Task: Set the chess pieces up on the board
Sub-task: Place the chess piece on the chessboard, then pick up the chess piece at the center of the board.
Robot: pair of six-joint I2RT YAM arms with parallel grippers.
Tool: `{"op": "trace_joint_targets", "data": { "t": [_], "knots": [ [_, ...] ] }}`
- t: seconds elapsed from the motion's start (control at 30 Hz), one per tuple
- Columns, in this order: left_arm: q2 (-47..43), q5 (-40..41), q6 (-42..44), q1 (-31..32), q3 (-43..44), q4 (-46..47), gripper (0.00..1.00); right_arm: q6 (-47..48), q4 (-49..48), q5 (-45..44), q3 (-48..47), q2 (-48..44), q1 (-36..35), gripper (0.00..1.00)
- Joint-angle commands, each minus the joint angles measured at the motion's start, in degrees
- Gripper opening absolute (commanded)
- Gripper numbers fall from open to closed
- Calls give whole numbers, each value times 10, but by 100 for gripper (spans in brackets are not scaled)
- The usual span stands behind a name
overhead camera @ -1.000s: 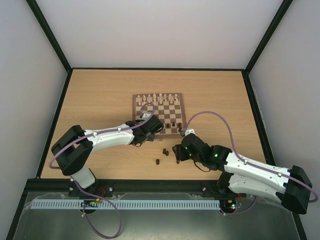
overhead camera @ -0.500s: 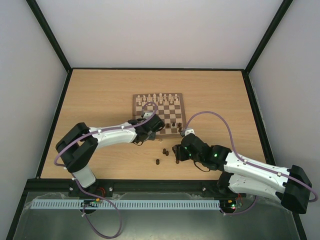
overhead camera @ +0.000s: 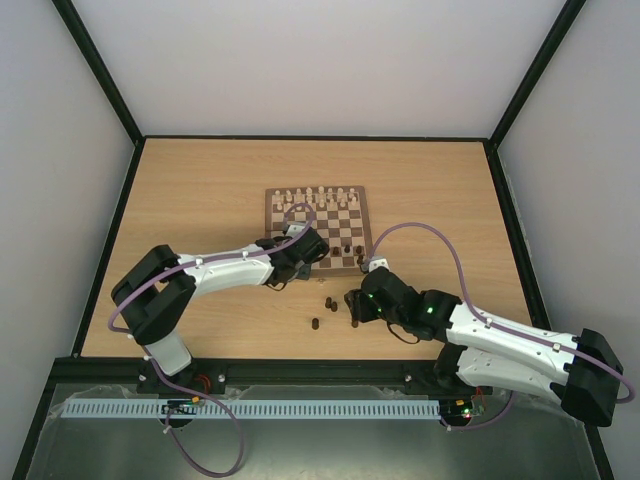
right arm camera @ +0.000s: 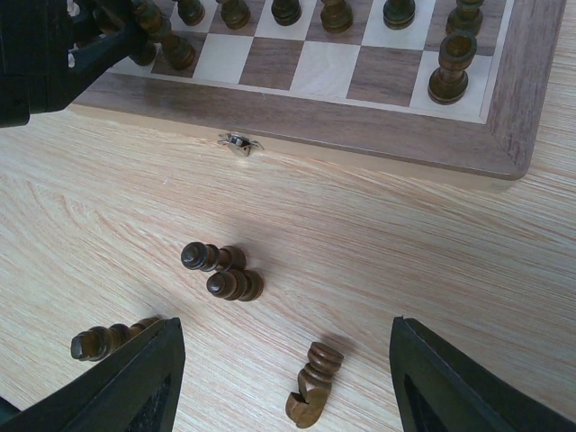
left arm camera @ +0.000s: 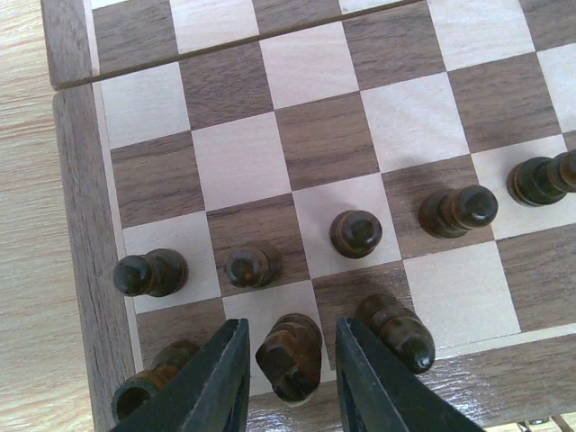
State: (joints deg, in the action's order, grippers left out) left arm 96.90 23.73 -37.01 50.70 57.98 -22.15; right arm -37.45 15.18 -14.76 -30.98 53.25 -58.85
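My left gripper (left arm camera: 291,331) is over the near left corner of the board (left arm camera: 85,270). Its jaws are a crack apart around a dark knight (left arm camera: 288,355) on the back row, not pinching it. Neighbouring pieces (left arm camera: 396,331) crowd both fingers. That arm's elbow has crept right since a second ago. The right gripper (right arm camera: 283,328) hangs wide and empty over the table (right arm camera: 405,261), with four loose dark pieces (right arm camera: 223,270) lying underneath.

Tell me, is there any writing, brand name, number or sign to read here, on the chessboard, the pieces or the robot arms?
No readable text in any view.
The chessboard has a plain wooden border, with no letters or numbers.
The dark chess pieces are unmarked.
The metal clasp on the board's edge shows no marking that can be made out.
The left arm and the right arm show no label.
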Motion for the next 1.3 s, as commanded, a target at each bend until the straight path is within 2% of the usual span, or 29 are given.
{"op": "trace_joint_targets", "data": {
  "t": [0.0,0.43,0.67,0.8,0.93,1.13,1.27],
  "knots": [
    [-4,-1,0,-4,5,-6,31,5,7,-2,3,4,-3,63],
    [-71,23,-15,22,25,-55,34,4,7,-4,2,12,-3,63],
    [-130,35,-33,60,21,-87,43,6,7,0,-1,28,-3,63],
    [-173,35,-41,75,-5,-86,54,7,6,12,-3,32,-4,62],
    [-219,35,-42,89,-38,-75,75,6,15,11,-13,49,-5,61],
    [-281,46,-44,108,-78,-62,98,-19,20,-2,-33,80,-28,57],
    [-307,46,-46,111,-95,-62,99,-34,23,-19,-51,109,-52,53]
  ]
}}
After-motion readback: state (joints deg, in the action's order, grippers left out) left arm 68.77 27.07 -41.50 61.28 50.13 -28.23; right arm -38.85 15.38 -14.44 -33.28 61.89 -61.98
